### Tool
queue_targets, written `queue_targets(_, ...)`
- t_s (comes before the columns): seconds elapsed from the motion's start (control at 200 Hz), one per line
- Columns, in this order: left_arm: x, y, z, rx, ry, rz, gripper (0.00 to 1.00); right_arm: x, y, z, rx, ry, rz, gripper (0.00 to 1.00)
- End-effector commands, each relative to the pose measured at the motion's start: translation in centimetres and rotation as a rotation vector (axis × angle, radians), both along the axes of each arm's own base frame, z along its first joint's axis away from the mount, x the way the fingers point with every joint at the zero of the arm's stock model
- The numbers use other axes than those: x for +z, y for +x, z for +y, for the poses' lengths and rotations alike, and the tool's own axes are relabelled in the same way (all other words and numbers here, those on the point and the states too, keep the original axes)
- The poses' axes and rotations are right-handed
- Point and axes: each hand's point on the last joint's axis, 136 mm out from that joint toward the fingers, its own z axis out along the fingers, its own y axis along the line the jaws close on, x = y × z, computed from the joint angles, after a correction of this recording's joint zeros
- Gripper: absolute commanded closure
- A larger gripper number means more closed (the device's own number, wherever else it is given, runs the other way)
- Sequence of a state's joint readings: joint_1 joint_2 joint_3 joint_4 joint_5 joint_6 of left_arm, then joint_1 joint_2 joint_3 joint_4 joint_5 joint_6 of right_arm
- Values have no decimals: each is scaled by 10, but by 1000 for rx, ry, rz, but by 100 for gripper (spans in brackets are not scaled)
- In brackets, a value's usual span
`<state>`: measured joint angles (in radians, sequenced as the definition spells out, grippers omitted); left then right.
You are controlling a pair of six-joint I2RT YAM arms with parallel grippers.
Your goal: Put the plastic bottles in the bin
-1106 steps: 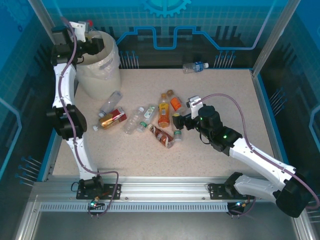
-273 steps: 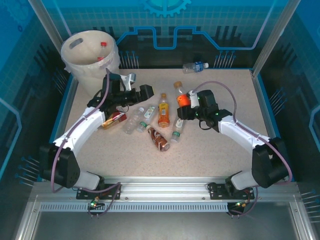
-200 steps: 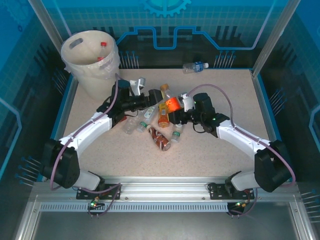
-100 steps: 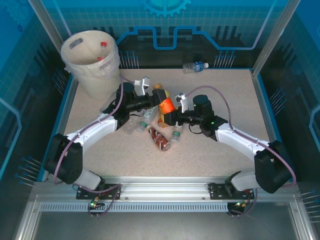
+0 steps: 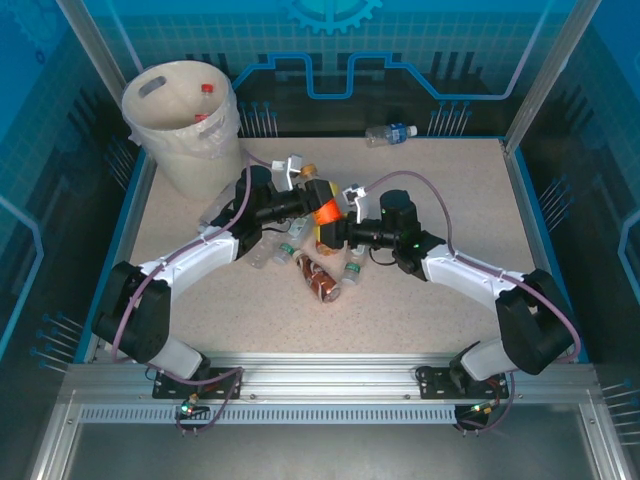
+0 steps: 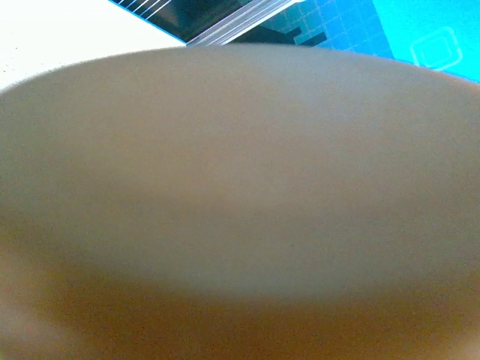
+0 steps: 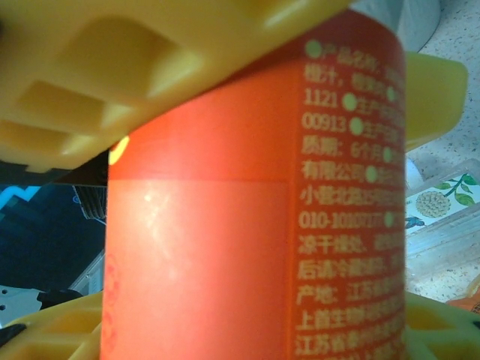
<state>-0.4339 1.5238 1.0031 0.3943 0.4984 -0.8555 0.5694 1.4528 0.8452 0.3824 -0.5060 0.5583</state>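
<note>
An orange-labelled plastic bottle (image 5: pixel 325 211) with an amber neck hangs above the pile of plastic bottles at mid-table, between my two grippers. My left gripper (image 5: pixel 308 192) is shut on its upper part; in the left wrist view a blurred amber-grey surface (image 6: pixel 240 225) sits right against the lens. From the right, my right gripper (image 5: pixel 337 216) is opening at the label, and its yellow fingers (image 7: pixel 150 67) flank the orange label (image 7: pixel 247 225) above and below. The cream-white bin (image 5: pixel 185 160) stands at the far left corner with a red-capped bottle (image 5: pixel 207 90) inside.
Under the grippers lie a brown bottle (image 5: pixel 322 278), clear bottles (image 5: pixel 265 250), a small green-capped one (image 5: pixel 352 270) and a yellow juice bottle (image 5: pixel 326 238). A clear blue-labelled bottle (image 5: pixel 388 133) lies at the far edge. Bare tabletop stretches to the right and along the front.
The right gripper carried the orange bottle leftward to the left gripper. The left gripper moved right to meet it and closed round the bottle's upper part.
</note>
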Motion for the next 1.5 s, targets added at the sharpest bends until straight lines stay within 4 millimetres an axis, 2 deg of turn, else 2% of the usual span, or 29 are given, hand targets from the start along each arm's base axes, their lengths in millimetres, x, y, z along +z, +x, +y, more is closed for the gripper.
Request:
queue_targets(0.0, 8, -8, -10, -52, -7, -49, 53, 9, -2, 9, 17, 15, -7, 32)
queue_targets(0.05, 6, -7, -8, -42, 5, -49, 53, 3, -1, 6, 5, -13, 4, 27)
queue_targets(0.07, 6, -6, -8, -37, 11, -49, 53, 13, 2, 7, -2, -8, -16, 23)
queue_targets(0.26, -2, 2, 6, 51, 111, -45, 53, 8, 10, -9, -100, -78, -34, 0)
queue_targets(0.465, -3, 7, 29, 153, 246, -75, 53, 10, 10, -32, -172, -183, -112, 0)
queue_targets(0.62, 2, 9, 50, 210, 410, -114, 52, 0, 19, -66, -312, -354, -122, 0)
queue_targets(0.69, 5, 11, 62, 243, 485, -130, 52, 3, 20, -75, -356, -366, -149, 0)
queue_targets(0.715, 7, 11, 66, 254, 510, -137, 52, 10, 21, -77, -372, -353, -170, 0)
queue_targets(0.73, 7, 12, 69, 260, 526, -142, 52, 2, 19, -80, -377, -364, -164, 0)
queue_targets(0.75, 8, 13, 73, 270, 545, -146, 52, 2, 19, -83, -393, -361, -169, 0)
queue_targets(0.87, 26, 20, 101, 346, 637, -188, 52, 4, 20, -96, -462, -361, -182, 0)
queue_targets(1.04, 55, 34, 150, 492, 789, -252, 52, 10, 15, -95, -442, -350, -197, 0)
queue_targets(1.23, 106, 55, 206, 659, 864, -340, 52, 15, 14, -94, -430, -351, -198, 0)
queue_targets(1.496, 162, 87, 255, 844, 1085, -483, 51, 13, 17, -101, -489, -348, -176, 0)
